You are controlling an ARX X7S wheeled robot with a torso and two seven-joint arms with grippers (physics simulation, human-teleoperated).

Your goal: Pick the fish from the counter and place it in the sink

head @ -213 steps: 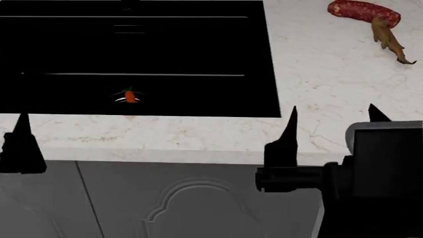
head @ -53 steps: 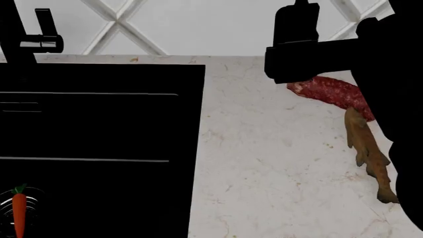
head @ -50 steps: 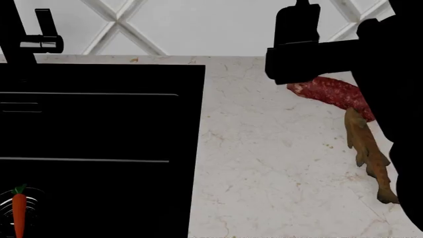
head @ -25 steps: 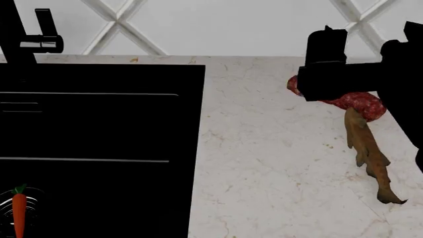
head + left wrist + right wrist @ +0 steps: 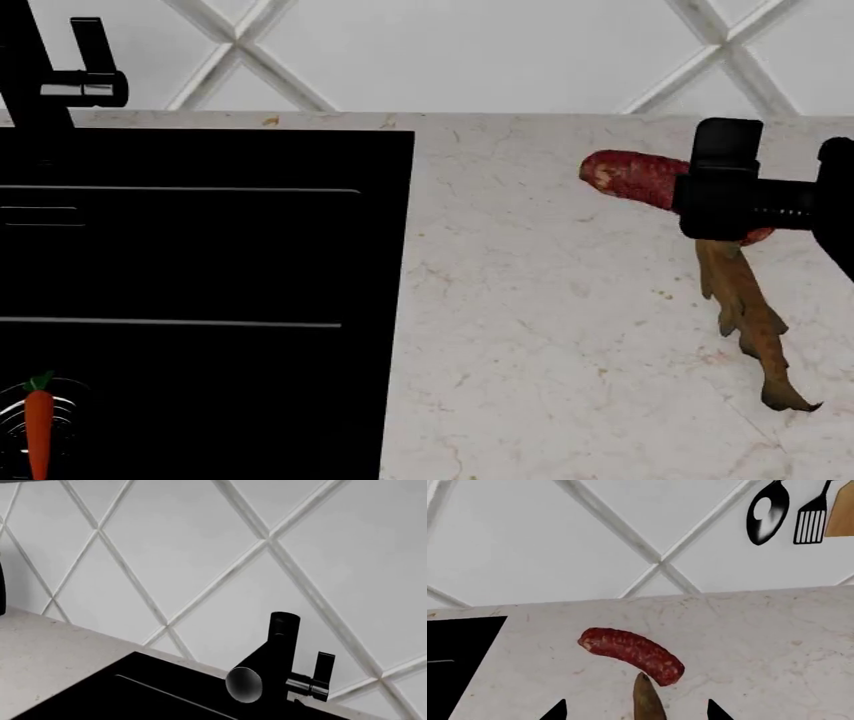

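The tan-brown fish lies on the white marble counter at the right, its head touching the red sausage. My right gripper is open above the counter, its two fingertips on either side of the fish's head, apart from it. In the head view the right arm's black body covers part of the sausage. The black sink fills the left, with the faucet behind it. The left gripper does not show in any view.
A small orange carrot lies on the drain near the middle of the sink's front edge. The left wrist view shows the black faucet and the white diamond-tiled wall. Black utensils hang on the wall behind the counter.
My right arm has moved to the right and lower over the sausage and fish. The fish, sausage and carrot have not moved.
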